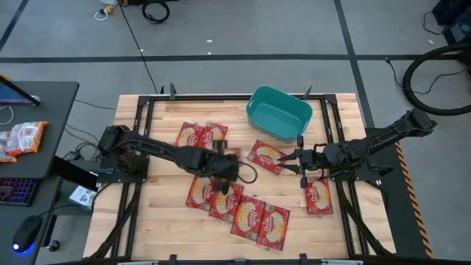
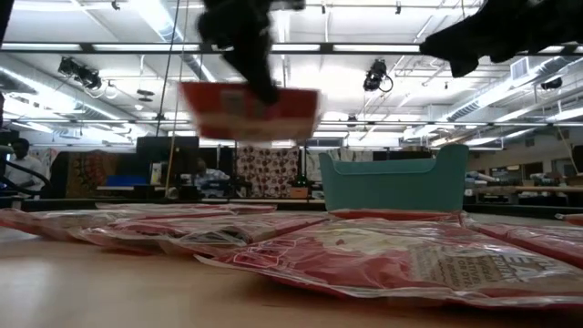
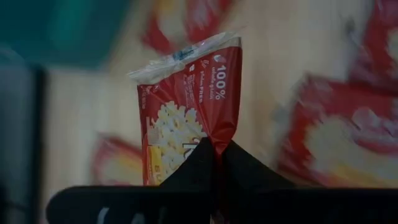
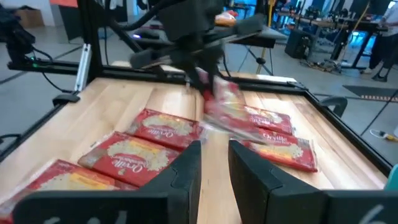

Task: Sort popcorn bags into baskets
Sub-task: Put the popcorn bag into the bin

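- Wooden table (image 1: pixel 162 221) in a large open workshop, grey floor around it. A desk with orange-and-white snack packets (image 1: pixel 20 138) stands well away from the teal tub, past the left arm's base.
- Teal tub (image 1: pixel 278 112) sits at the table's far edge, upright. It looks empty from above.
- Left gripper (image 1: pixel 224 168) is in the air, on the tub's near-left side and clear of it. Its fingers are pinched together on one popcorn bag (image 3: pixel 189 109).
- The left wrist view shows the grip taken at one edge only; the rest of the bag stands free beyond the fingertips. In the low view the held bag (image 2: pixel 248 111) rides well above the tabletop, roughly level, beside the tub (image 2: pixel 392 182).
- Right gripper (image 1: pixel 301 160) hovers just in front of the tub, fingers apart, holding nothing. One bag (image 1: pixel 266 156) lies just beside it, another (image 1: pixel 318 195) farther from the tub.
- The remaining bags (image 1: pixel 250 213) lie flat on the table in front of the tub, several overlapping.
- Judgement: carry step in hand; no bag delivered yet.
- Risks:
  - the edge pinch could let the slick wrapper slip out during travel;
  - the bag could catch the tub rim and hang over it if let go too soon;
  - the two arms are near each other by the tub, so a collision is possible.
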